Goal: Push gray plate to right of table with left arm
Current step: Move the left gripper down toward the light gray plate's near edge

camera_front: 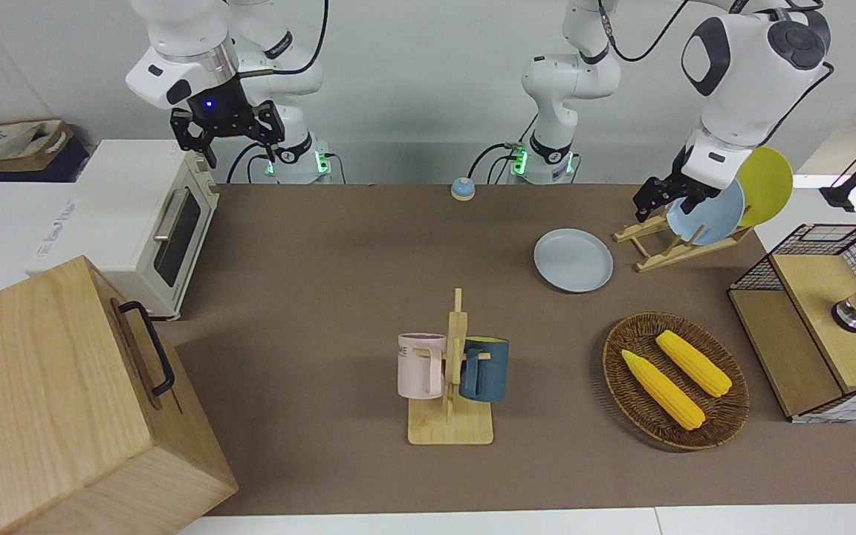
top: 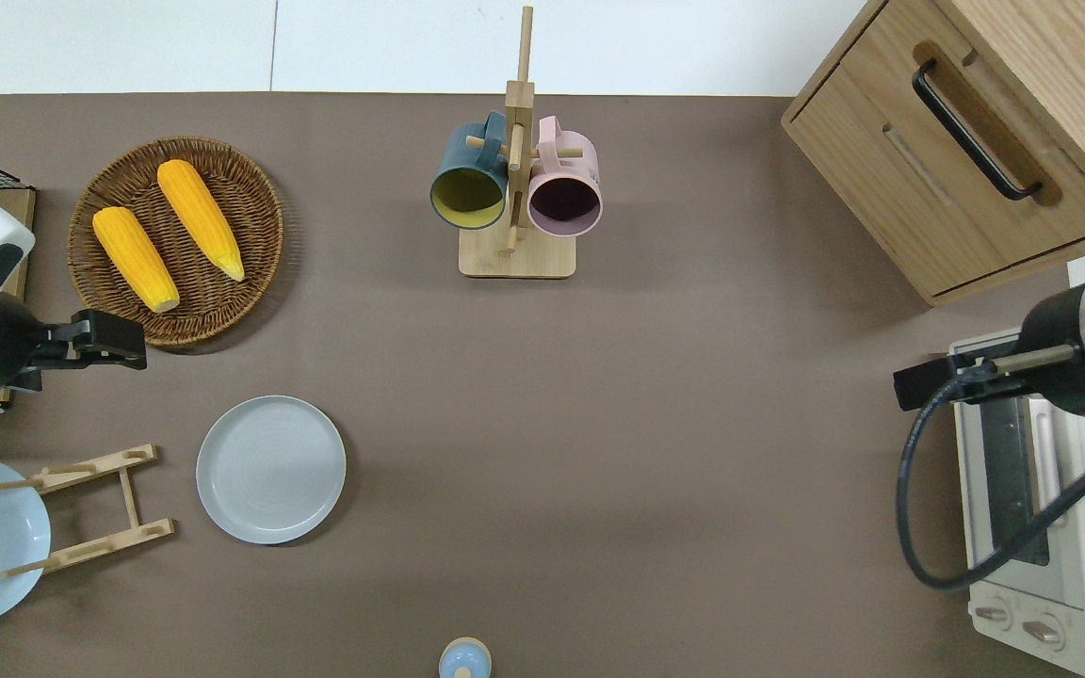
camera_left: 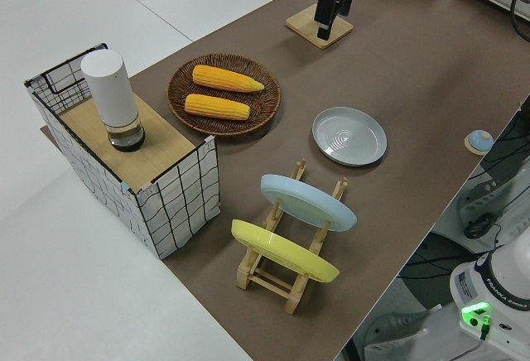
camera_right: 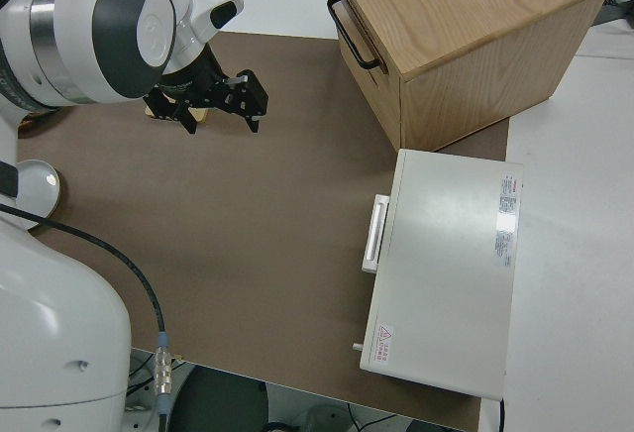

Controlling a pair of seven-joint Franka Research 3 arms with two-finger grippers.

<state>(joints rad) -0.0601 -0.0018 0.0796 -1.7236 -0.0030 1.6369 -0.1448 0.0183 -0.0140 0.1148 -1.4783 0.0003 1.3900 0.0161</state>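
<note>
- The gray plate [camera_front: 573, 260] [top: 271, 469] [camera_left: 349, 136] lay flat on the brown table [camera_front: 324, 297] [top: 646, 424], toward the left arm's end, with nothing touching it.
- A wooden dish rack [camera_front: 662, 245] [top: 90, 508] [camera_left: 286, 253] stood just beside the plate, closer to the table's end, with a light-blue plate [camera_front: 710, 212] [camera_left: 308, 201] and a yellow plate [camera_front: 766, 182] [camera_left: 284, 250] propped in it.
- A wicker basket [camera_front: 675, 380] [top: 175, 240] [camera_left: 224, 94] holding two corn cobs [camera_front: 677, 375] [top: 166, 231] sat farther from the robots than the gray plate and apart from it.
- The left gripper [camera_front: 669, 195] [top: 114, 337] was up in the air; seen from overhead it hung over the near rim of the basket, clear of the gray plate.
- Whether its fingers were spread or closed could not be told; nothing appeared to be held in it.
- The right arm was parked, its right gripper [camera_front: 227, 126] [camera_right: 223, 100] with its fingers spread apart and empty.
- A mug stand [camera_front: 452, 386] [top: 516, 188] carried a pink mug [camera_front: 420, 364] and a dark blue mug [camera_front: 484, 368] near the middle of the table.
- A white toaster oven [camera_front: 153, 223] [camera_right: 446, 264] and a wooden drawer cabinet [camera_front: 64, 401] [top: 966, 132] stood at the right arm's end.
- A small blue bell [camera_front: 462, 189] [top: 464, 657] sat at the table edge nearest the robots.
</note>
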